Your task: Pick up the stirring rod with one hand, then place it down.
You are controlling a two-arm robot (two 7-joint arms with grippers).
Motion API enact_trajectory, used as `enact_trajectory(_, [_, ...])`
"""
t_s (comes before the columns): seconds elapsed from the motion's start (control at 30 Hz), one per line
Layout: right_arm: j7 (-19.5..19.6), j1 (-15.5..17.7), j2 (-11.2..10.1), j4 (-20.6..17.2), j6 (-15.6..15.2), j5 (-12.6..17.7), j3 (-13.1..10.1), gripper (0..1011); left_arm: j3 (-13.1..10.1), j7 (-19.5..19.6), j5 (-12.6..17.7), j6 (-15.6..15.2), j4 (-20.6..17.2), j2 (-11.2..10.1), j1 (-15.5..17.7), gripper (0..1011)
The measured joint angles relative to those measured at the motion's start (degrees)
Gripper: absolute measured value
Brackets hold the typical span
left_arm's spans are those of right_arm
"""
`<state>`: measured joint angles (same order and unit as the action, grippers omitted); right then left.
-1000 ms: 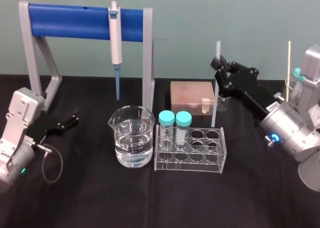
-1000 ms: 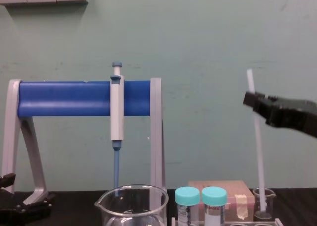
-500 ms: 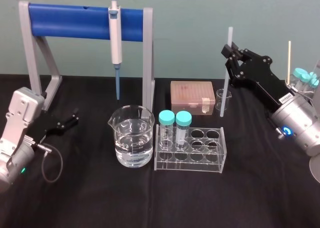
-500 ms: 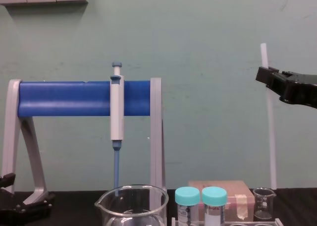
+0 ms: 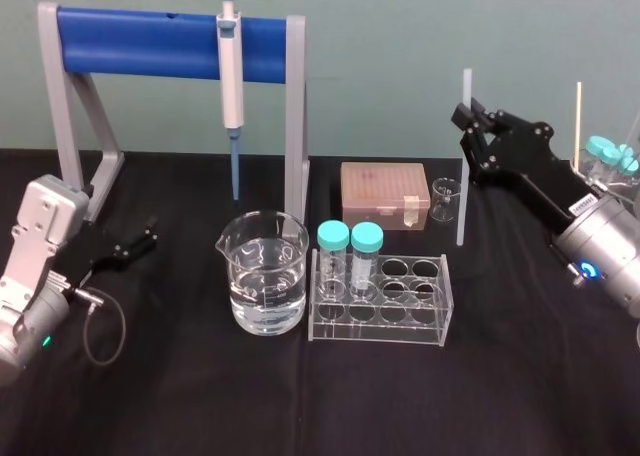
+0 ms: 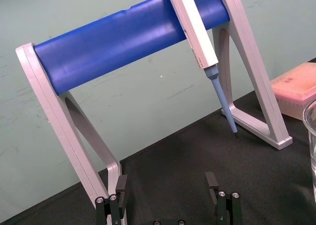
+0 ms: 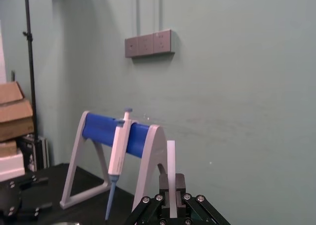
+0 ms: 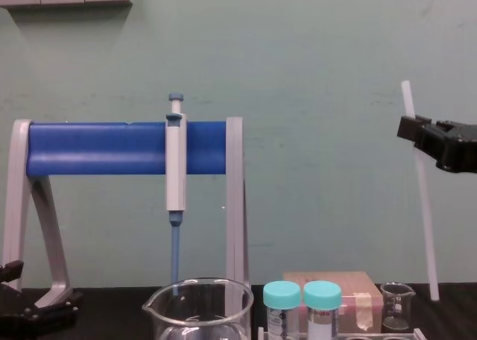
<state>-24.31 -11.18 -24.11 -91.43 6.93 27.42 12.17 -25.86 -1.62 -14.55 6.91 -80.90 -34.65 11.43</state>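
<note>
**Gripping the stirring rod (image 5: 463, 191) near the bench's right rear**

The right gripper (image 5: 470, 118) reaches in from the right edge of the bench (image 5: 330, 396). Its two black jaws are pressed together on the upper part of the stirring rod. A short length of rod stands clear above the jaws and most of it hangs below. In the right wrist view the rod sits squarely between the closed jaws.

The rod is nearly upright. From the chest view its top leans slightly toward the left and its lower end sits farther right. That lower end is just beside the small beaker (image 5: 446, 199), on the side nearer the right edge, and it is outside the beaker and apart from it. It is low, close to the black surface, but whether it touches cannot be told.

The small beaker stands just beside the pink box (image 5: 385, 196), toward the rear of the bench. In front of the box is a clear tube rack (image 5: 380, 301) with two teal-capped tubes in its left end. A big beaker (image 5: 264, 274), partly filled with clear liquid, stands just to the left of the rack. Behind it a pipette (image 5: 230, 71) hangs from the blue bar of a grey stand (image 5: 140, 44) along the rear edge.

The left gripper (image 5: 145, 238) lies low near the left edge, by the stand's foot. Its jaws are spread wide with nothing between them.
</note>
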Motion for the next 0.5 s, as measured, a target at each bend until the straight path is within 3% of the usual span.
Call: enact_trajectory(0.5, [-1.01, 0.06, -1.13, 0.46, -0.57, -0.69, 0.86, 69, 0.0, 0.0, 0.0, 0.0, 0.0, 0.0, 0.0, 1000])
